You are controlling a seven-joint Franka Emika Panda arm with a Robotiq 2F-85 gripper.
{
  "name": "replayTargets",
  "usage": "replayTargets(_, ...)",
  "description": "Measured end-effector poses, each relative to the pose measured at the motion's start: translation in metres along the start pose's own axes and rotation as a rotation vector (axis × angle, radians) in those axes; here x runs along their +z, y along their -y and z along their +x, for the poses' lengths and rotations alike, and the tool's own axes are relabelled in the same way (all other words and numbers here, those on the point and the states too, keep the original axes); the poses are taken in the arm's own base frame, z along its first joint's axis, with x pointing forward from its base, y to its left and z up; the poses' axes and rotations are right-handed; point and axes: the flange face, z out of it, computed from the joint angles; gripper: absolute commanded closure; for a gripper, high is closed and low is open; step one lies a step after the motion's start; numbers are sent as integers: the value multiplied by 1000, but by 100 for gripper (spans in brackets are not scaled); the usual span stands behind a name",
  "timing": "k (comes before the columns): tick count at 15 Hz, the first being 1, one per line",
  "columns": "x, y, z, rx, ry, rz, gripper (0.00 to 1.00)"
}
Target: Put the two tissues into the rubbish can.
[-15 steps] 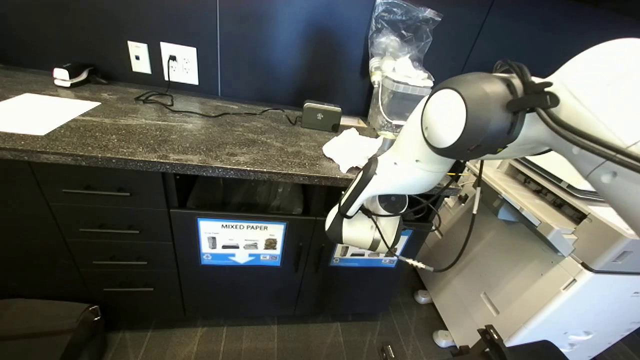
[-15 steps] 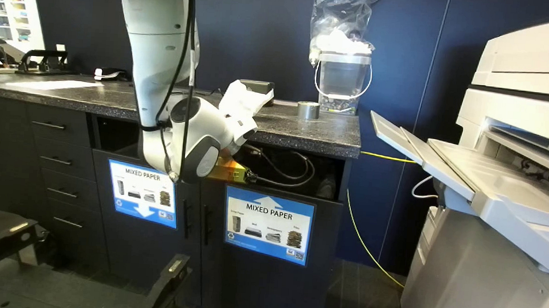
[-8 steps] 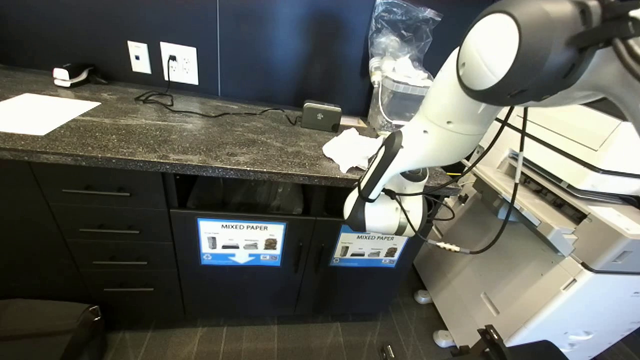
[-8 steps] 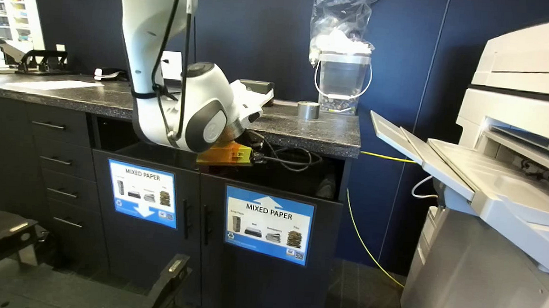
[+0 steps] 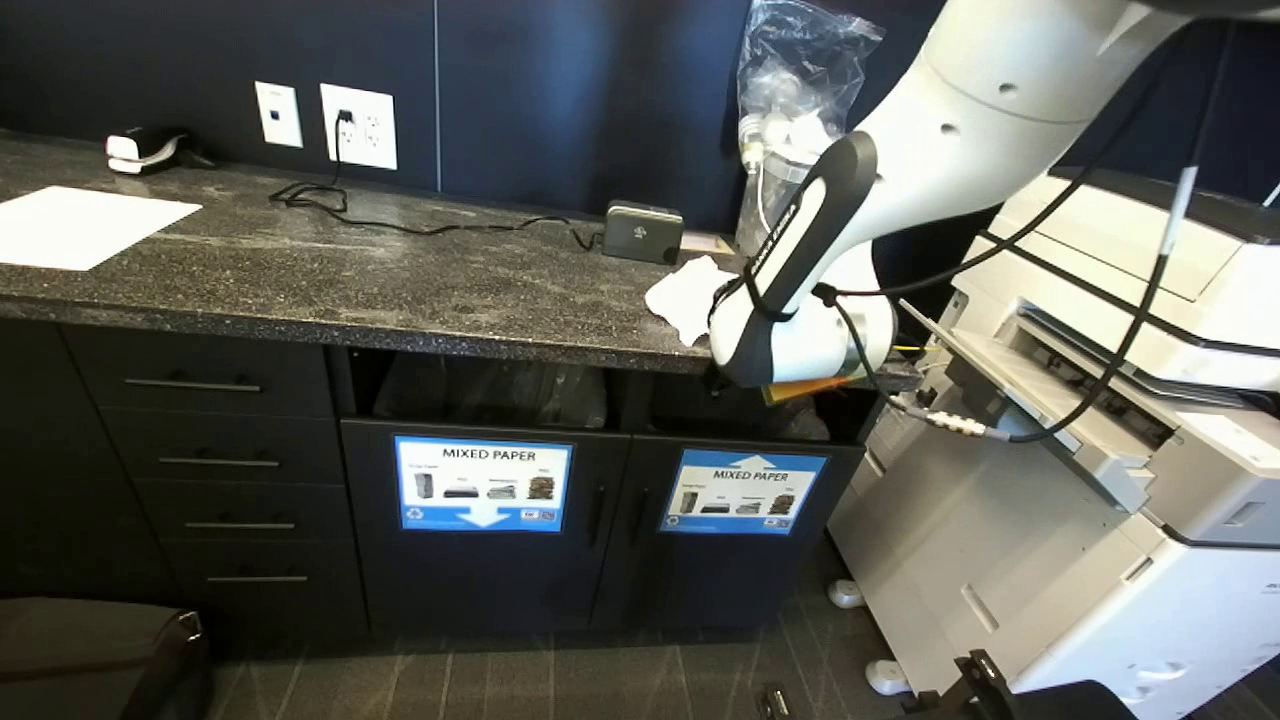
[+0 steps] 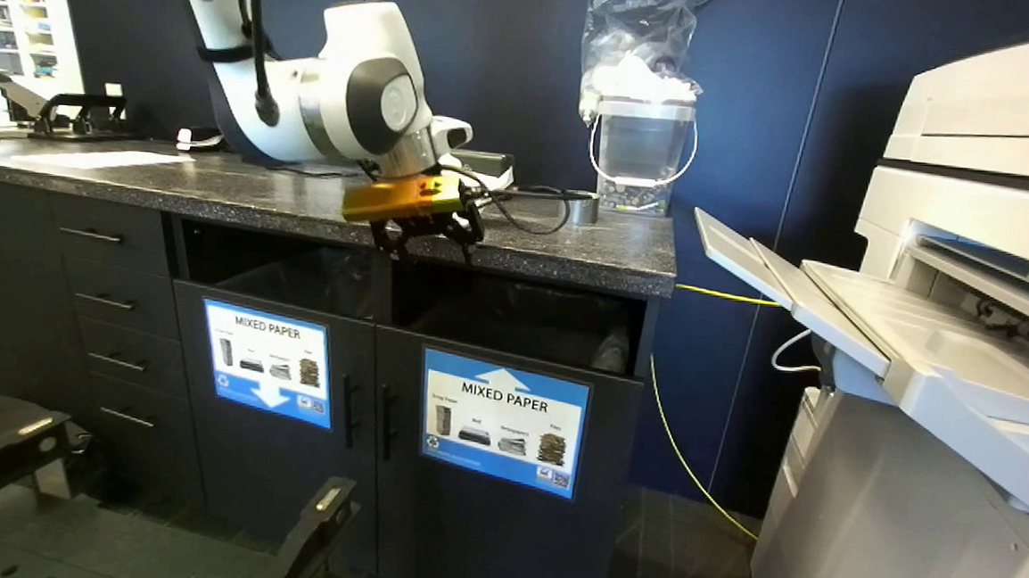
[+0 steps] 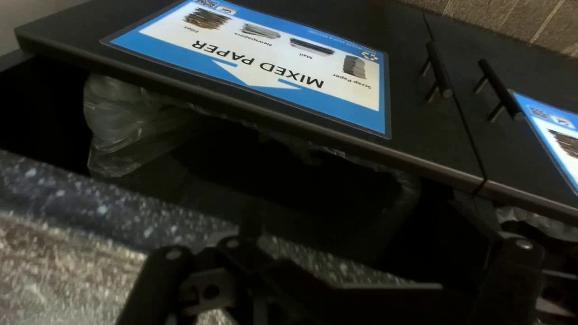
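during the last second the arm [image 6: 375, 93] has lifted itself: its orange mount [image 6: 399, 197] was low, at the opening of the rubbish can [image 6: 521, 323], and now it is higher, near the front edge of the desk [image 5: 440, 285]. the fingers [image 6: 467, 235] are spread apart and i see nothing between them, so they are released. if they are over the desk or just in front of it, i cannot tell.

one tissue [image 5: 686, 298] lies on the desk, close to the front edge, partly hidden behind the arm; it has not moved in this second. the other tissue i do not find in any view. inside the rubbish can it is very dark, and the wrist view shows there only the bin bag [image 7: 119, 128].

from this i judge that one tissue was probably dropped already, so half of the work remains, but i cannot confirm it. the next move should go to the tissue on the desk, which is near. it looks soft, so the fingers should come down around it with care, without hitting the desk.
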Motion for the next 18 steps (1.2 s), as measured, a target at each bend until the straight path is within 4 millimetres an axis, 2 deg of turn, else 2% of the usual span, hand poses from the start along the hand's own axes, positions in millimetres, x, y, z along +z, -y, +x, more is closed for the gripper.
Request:
replayTargets(6, -85, 29, 50, -59, 4, -10, 0)
replayTargets(9, -114, 39, 63, -47, -9, -19, 0)
replayTargets(11, -121, 46, 68, -7, -23, -12, 0)
replayTargets(14, -118, 52, 72, 77, -29, 7, 0)
replayTargets(18, -107, 43, 81, 169, -92, 3, 0)
